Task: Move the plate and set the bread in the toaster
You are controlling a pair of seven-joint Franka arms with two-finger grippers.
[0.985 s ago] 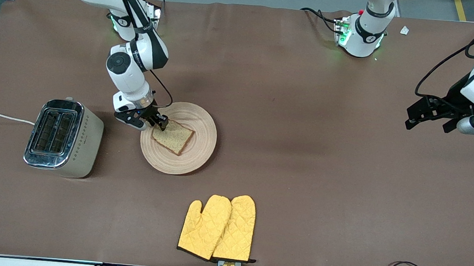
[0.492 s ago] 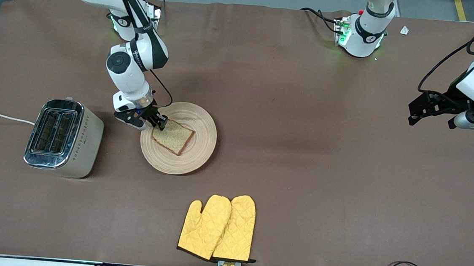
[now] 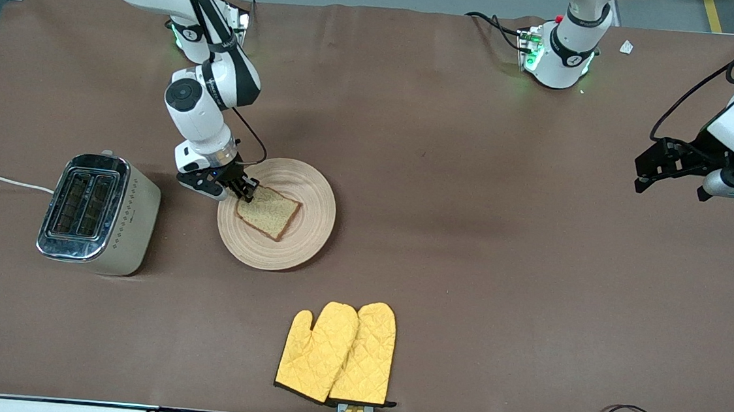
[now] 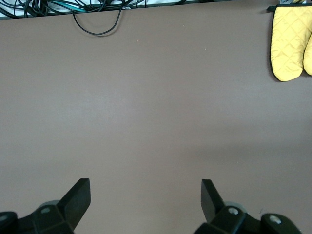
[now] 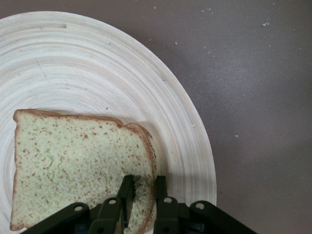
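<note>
Brown tabletop (image 3: 469,240) carries a round pale wooden plate (image 3: 309,234) beside the cream chrome-topped toaster (image 3: 99,213). Right gripper (image 3: 249,191) is closing on the speckled bread slice (image 3: 269,213) on it; left gripper (image 3: 671,166) waits, spread wide.

No text, label, brand, number or sign can be read in any of the views. The cream-beige boxy toaster with the chrome top (image 3: 99,212) carries only a row of small dots on its side, no lettering that can be made out. Dark printing runs along the black band of the right arm's white forearm (image 3: 226,43), but its letters cannot be read.
</note>
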